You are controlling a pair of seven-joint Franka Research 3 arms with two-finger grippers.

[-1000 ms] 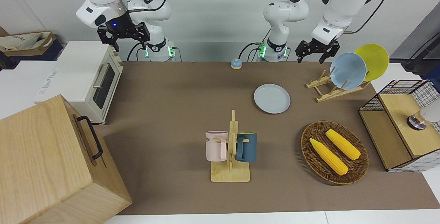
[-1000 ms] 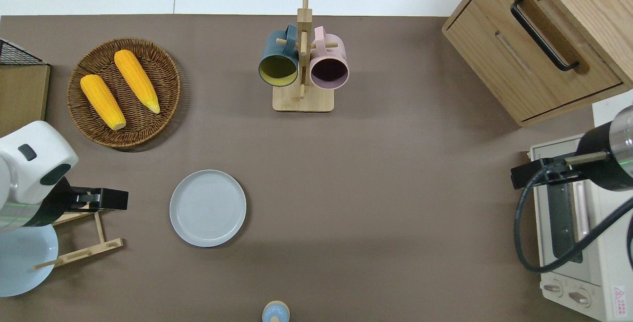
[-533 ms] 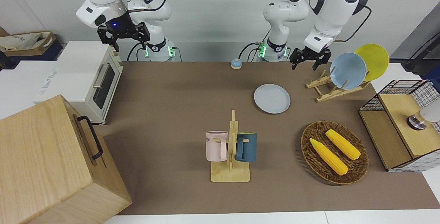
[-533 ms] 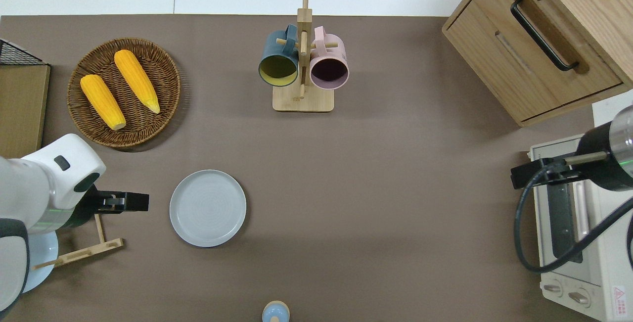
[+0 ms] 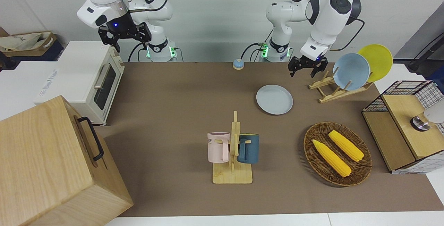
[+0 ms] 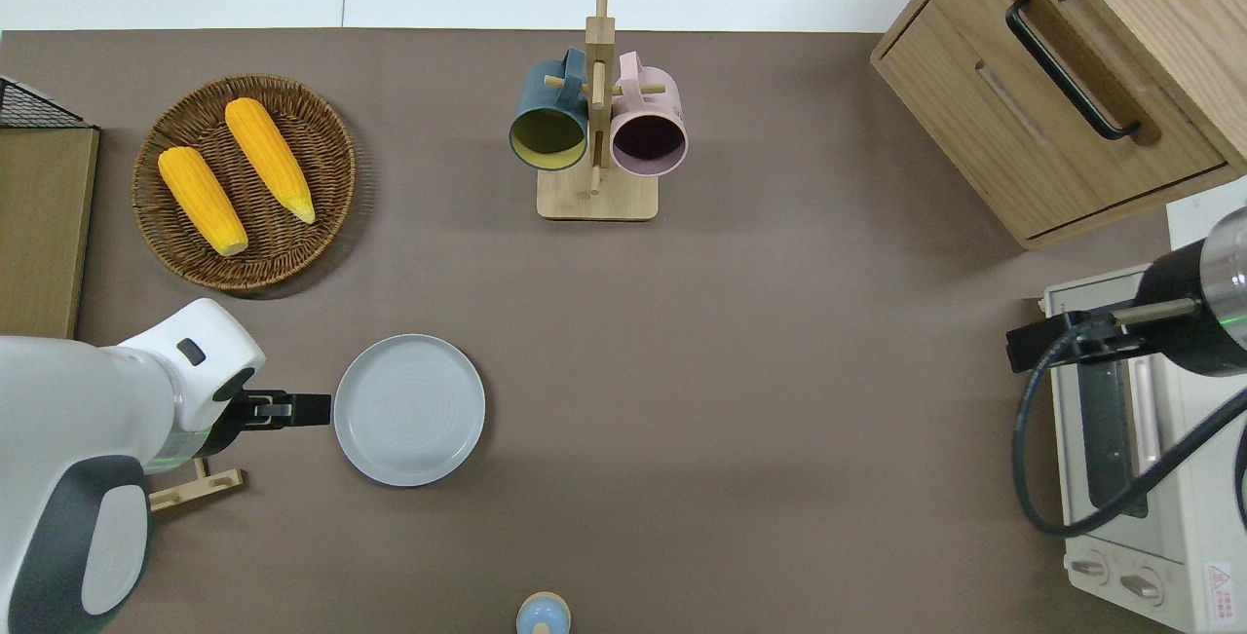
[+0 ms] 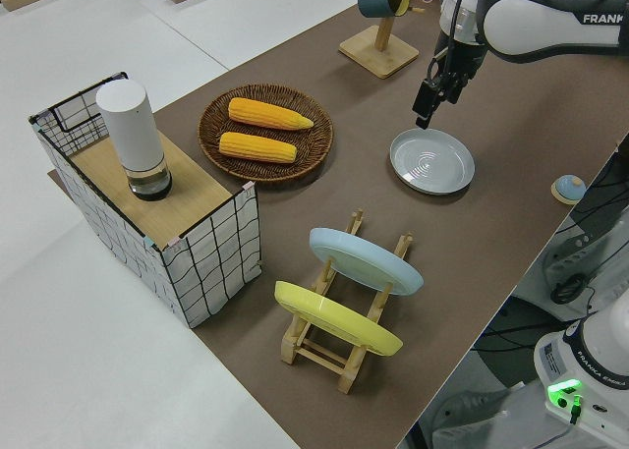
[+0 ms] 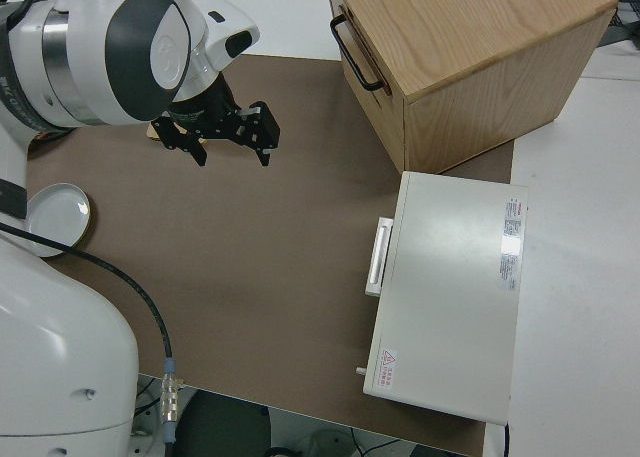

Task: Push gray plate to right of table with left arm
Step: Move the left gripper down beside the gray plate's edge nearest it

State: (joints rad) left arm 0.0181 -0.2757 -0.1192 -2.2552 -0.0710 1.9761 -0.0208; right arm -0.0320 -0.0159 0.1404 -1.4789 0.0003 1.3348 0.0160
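The table [image 5: 180, 90] spreads under me. The gray plate [image 6: 409, 410] lies flat on it just off my fingertips — toward the right arm's end from my left gripper [image 6: 314, 410]. My left gripper is up in the air with fingers spread and nothing between them. My right arm is parked.

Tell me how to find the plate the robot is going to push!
Start at the round woven basket holding two yellow corn cobs on the long brown table. Nearer to the robots lies a round, pale gray plate, flat on the tabletop, with the left arm's black hand at its edge. Unlike the bluer plate and yellow plate, it isn't propped in the wooden rack.
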